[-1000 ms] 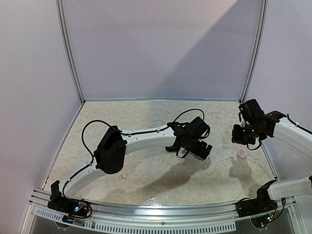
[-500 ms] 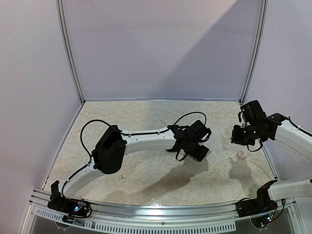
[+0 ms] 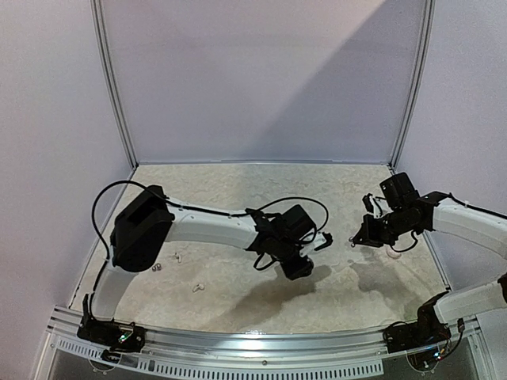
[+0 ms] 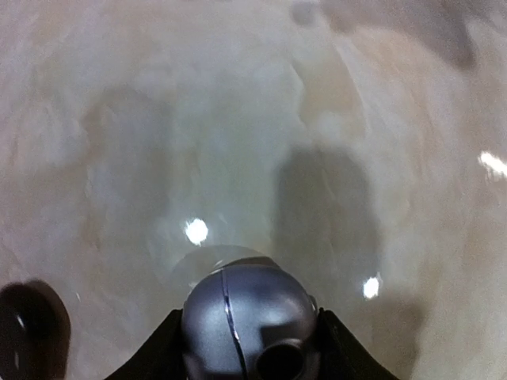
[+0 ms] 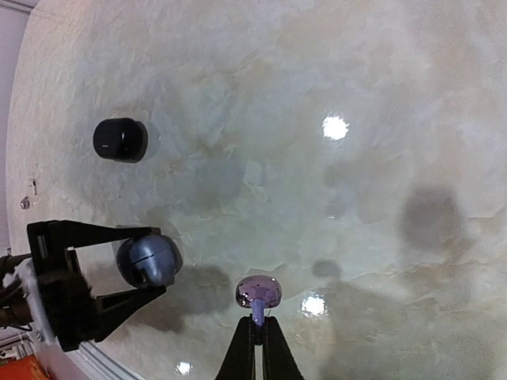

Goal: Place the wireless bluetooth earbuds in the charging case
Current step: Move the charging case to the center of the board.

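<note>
Top view: my left gripper [image 3: 299, 261] hangs over the middle of the table [image 3: 238, 186], and my right gripper [image 3: 358, 237] faces it from centre right. A few tiny loose earbuds [image 3: 198, 287] lie at lower left, well apart from both.

Left wrist view: at bottom centre, the fingers clamp a rounded grey charging case [image 4: 242, 313] on both sides. I cannot tell whether its lid is open.

Right wrist view: at bottom centre, my right fingers are pressed together, pinching a small pale earbud [image 5: 258, 291] by its stem, near the grey case at lower left. A black round object [image 5: 120, 139], likely another case, sits at upper left. I judge that no earbud is seated yet, so all the inserting remains.
</note>
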Tool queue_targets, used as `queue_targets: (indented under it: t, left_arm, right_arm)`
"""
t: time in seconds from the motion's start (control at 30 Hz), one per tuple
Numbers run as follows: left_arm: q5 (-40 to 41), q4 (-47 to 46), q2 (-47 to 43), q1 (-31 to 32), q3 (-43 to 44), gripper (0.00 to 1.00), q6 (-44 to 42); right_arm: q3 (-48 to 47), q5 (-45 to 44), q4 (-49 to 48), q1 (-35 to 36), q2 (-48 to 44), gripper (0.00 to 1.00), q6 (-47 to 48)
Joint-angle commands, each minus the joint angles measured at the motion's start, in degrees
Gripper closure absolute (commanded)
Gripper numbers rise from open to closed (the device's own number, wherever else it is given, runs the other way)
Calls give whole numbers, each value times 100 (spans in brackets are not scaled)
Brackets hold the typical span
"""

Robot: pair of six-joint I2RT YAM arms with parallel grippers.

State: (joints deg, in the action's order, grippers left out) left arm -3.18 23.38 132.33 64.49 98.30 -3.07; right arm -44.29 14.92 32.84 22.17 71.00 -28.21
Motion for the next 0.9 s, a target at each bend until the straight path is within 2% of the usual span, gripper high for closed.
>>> queue_targets:
  t: [0.0, 0.17, 0.33, 0.5, 0.67, 0.87]
  left_arm:
    - [-665, -462, -1004, 81, -1564, 69, -1554]
    - [-590, -1115, -1881, 36, -2982, 69, -2243]
    - [-379, -1258, -2167, -106, -3515, 72, -2284]
    - [-219, -1784, -2697, -165, -4465, 73, -2663]
    - [-118, -2093, -3154, -173, -5103, 72, -2826]
    - [-27, -2202, -3439, -212, -5469, 73, -2731]
  right_arm:
    - [423, 866, -901, 351, 344, 100, -284]
    - [63, 37, -1222, 1165, 948, 100, -567]
    - [-1160, -845, -784, 1680, 1826, 100, 78]
    - [-2344, -1641, -259, 1901, 2620, 100, 858]
    - [-3494, -2207, 558, 1941, 3677, 100, 171]
    - [-3989, -2738, 876, 2220, 4156, 100, -166]
